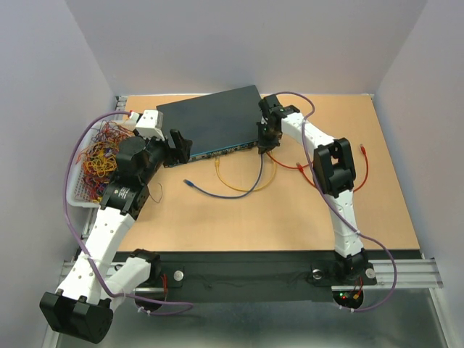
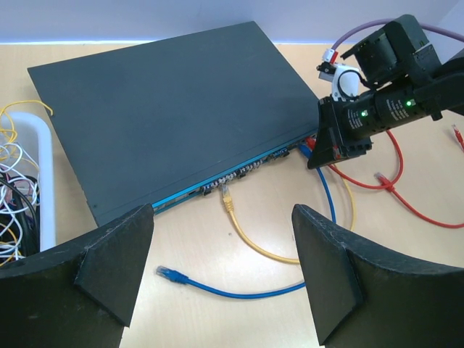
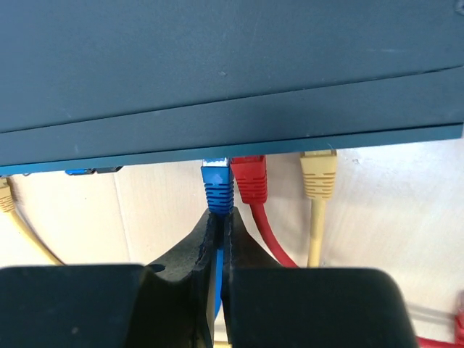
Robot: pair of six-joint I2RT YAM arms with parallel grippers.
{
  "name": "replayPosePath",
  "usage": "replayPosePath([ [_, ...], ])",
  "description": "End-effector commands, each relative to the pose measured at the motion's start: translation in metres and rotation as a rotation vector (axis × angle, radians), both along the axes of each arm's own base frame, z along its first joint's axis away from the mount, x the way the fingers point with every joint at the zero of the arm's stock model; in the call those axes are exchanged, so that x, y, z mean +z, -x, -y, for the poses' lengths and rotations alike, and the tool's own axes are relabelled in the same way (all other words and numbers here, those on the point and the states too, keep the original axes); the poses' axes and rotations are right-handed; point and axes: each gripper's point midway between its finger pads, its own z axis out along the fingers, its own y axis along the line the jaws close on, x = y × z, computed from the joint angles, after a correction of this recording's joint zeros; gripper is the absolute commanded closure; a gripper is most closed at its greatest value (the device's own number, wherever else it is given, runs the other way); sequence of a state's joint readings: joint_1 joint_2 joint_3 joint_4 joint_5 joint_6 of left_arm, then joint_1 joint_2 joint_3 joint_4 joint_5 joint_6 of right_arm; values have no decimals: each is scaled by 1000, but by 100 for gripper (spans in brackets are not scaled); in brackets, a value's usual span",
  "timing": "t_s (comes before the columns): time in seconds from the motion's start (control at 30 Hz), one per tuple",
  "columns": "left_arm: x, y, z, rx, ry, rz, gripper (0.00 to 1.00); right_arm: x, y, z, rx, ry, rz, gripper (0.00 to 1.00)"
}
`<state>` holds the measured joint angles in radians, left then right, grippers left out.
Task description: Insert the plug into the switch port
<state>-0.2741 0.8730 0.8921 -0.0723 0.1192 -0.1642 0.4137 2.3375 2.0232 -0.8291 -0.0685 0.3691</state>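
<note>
**Right arm, approach geometry.** Straight ahead of the right end effector (image 3: 220,221): the socket-lined long face of the large flat dark blue-grey rectangular metal switch (image 3: 217,65), lying on the tan wooden table (image 3: 156,203). Long axis of the switch crosswise to the fingers, port row running left to right across the approach line.

**Held item.** Just past the fingertips: the small blue plastic plug (image 3: 217,185) on its blue cable (image 3: 218,272). Nose pointing forward at the port row, long axis in line with the fingers and square to the face. Nose at or just under the lower edge of the face. Depth of seating hidden by the overhang, so no telling whether latched.

**Judgement.** Step in hand: the insertion itself. Next move likely opening the fingers to release the blue plug.

**Neighbours.** Immediately right of the held plug: a red plastic plug (image 3: 250,181), touching or very nearly. Further right: a beige plastic plug (image 3: 319,177). Both at the face as well. Little side room, hence a risk of snagging the red one with any yaw.

**Right end effector.** Nearly closed, clamped on the rear of the blue plug where the cable enters. Clearly the nearer arm.

**Left end effector** (image 2: 221,268). Spread wide, holding and touching nothing, well back from the face. A loose blue connector (image 2: 168,274) on the table just ahead of it.
</note>
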Motion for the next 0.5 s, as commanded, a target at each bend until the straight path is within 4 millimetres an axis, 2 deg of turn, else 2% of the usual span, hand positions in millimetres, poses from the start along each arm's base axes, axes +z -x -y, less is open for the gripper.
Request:
replayPosePath([
  [0.0,8,1,-2,5,-9,48,12,38,-34,-10,-7,-31,155,99],
  [0.17,8,1,-2,5,-9,48,12,37,-35,-15,3,-38,155,100],
  [0.47,7,1,-3,9,-12,46,13,5,-30,-9,-2,3,107,99],
])
